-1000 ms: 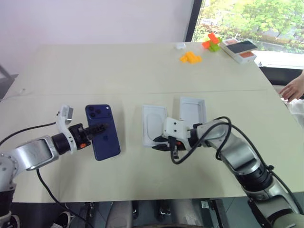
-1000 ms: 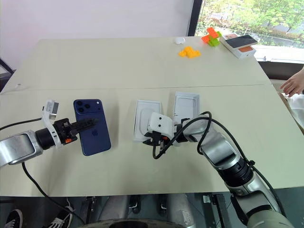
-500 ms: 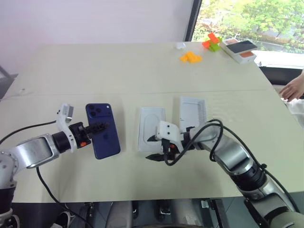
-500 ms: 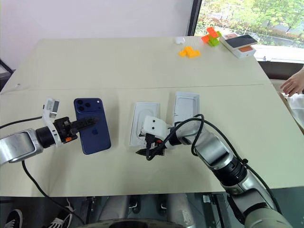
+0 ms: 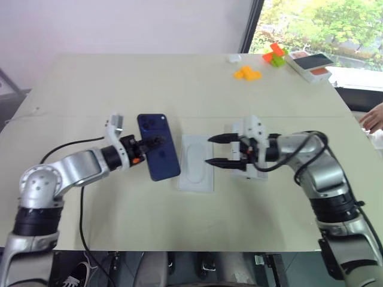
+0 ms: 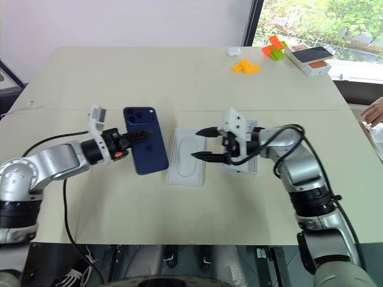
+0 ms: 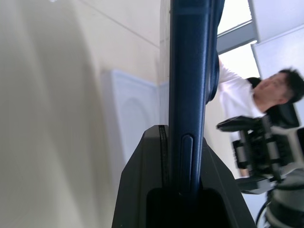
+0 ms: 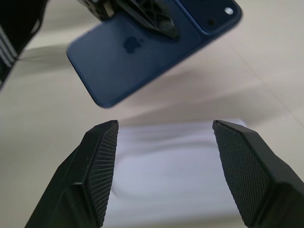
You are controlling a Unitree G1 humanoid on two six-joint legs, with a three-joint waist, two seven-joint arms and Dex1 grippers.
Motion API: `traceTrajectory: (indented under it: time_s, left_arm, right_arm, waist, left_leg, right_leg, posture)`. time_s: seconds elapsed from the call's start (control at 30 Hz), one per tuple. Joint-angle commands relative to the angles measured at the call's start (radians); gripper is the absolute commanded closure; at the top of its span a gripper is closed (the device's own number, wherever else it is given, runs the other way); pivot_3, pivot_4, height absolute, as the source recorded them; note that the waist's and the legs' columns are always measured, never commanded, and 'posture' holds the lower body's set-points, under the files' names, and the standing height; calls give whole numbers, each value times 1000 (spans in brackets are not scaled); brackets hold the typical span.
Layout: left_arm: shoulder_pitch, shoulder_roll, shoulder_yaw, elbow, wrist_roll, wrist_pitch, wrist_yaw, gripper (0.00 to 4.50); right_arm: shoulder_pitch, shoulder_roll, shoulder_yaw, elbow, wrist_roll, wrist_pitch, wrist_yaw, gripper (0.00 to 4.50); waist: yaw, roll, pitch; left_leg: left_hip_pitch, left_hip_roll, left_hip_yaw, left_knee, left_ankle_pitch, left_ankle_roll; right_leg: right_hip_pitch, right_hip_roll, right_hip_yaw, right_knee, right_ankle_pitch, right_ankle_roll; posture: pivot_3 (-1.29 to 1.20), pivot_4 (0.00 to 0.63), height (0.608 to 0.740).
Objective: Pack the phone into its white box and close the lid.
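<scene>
My left gripper point(image 5: 157, 142) is shut on the phone point(image 5: 160, 156), a navy-blue slab held off the table with its back and camera cluster facing up. In the left wrist view the phone point(image 7: 187, 71) stands edge-on between the fingers. Just right of it the flat white box with an oval recess point(image 5: 196, 172) lies on the table. My right gripper point(image 5: 209, 150) is open, pointing left across the box toward the phone point(image 8: 142, 52), with nothing between its fingers. The white lid point(image 6: 245, 168) lies under the right hand, mostly hidden by it. The lid is off the box.
At the far right of the table sit orange blocks point(image 5: 246, 73), an orange and green block stack point(image 5: 275, 52) and a box with an orange and dark print point(image 5: 311, 63). A person's hand point(image 5: 374, 116) rests at the right edge.
My right gripper let go of the white box, opened wide, and rose to the right over the lid. My left gripper carried the phone right, closer to the box.
</scene>
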Motion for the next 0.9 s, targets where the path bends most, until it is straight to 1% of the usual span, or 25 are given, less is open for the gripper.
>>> traceTrajectory:
  time_s: [0.03,0.1,0.2,0.3,0.4,0.47,0.6,0.73,0.8,0.87,0.9]
  left_arm:
    - [-51,-67,-37,46,-29,21,26,4500]
    - [-81,-76,-74,86,-21,54,36,4500]
    - [-114,-90,-99,140,10,89,17,4500]
    - [-155,-124,-116,213,94,117,-18,4500]
    - [-194,-159,-121,267,186,135,-44,4500]
    - [-216,-187,-116,309,213,160,-57,4500]
    - [-257,-231,-137,329,323,218,-115,4500]
    - [-296,-249,-101,350,398,248,-179,4500]
    - [-307,-250,-91,373,443,264,-200,3496]
    - [-311,-255,-81,386,480,277,-218,2708]
    - [-312,-259,-74,390,495,284,-222,2164]
  right_arm:
    - [4,-38,-47,31,12,-82,39,1185]
    - [4,-54,-57,46,6,-110,43,1185]
    - [-2,-62,-58,62,2,-122,32,1185]
    - [3,-54,-51,53,2,-123,14,1185]
    - [14,-48,-44,35,0,-120,-2,1185]
    - [19,-48,-37,29,-4,-119,-10,1185]
    - [18,-49,-24,16,-2,-106,-14,1185]
    - [19,-47,-13,11,-15,-108,-30,1185]
    - [16,-47,-10,15,-20,-111,-34,1102]
    - [12,-46,-6,22,-25,-115,-35,1102]
    - [11,-46,-4,24,-28,-117,-35,1102]
  waist:
    - [-1,0,0]
    - [-1,0,0]
    - [0,0,0]
    - [3,0,0]
    - [3,0,0]
    - [3,0,0]
    - [3,0,0]
    - [1,0,0]
    - [1,0,0]
    - [1,0,0]
    - [1,0,0]
  left_leg:
    - [1,0,0,0,0,0]
    - [1,1,0,1,0,-1]
    - [2,2,-1,1,2,-3]
    - [2,2,-1,2,2,-3]
    - [2,2,-1,5,2,-3]
    - [1,2,-1,8,2,-3]
    - [1,2,-1,12,1,-1]
    - [1,2,-1,12,1,-1]
    - [1,2,-1,11,1,-1]
    - [1,2,-1,11,1,-1]
    - [1,2,-1,11,1,-1]
  right_leg:
    - [1,0,0,0,0,0]
    - [0,2,0,1,0,0]
    - [0,3,0,2,0,0]
    - [0,3,0,4,0,0]
    - [1,3,0,6,0,0]
    - [1,2,0,7,0,0]
    - [2,2,0,9,0,0]
    - [2,2,0,9,0,0]
    - [1,2,0,10,0,0]
    - [1,2,0,10,0,0]
    - [1,2,0,10,0,0]
  posture:
    - [0,150,737]
    - [0,150,737]
    - [0,150,737]
    - [0,150,737]
    - [0,150,737]
    - [0,150,737]
    - [0,150,737]
    - [0,150,737]
    - [0,150,737]
    - [0,150,737]
    - [0,150,737]
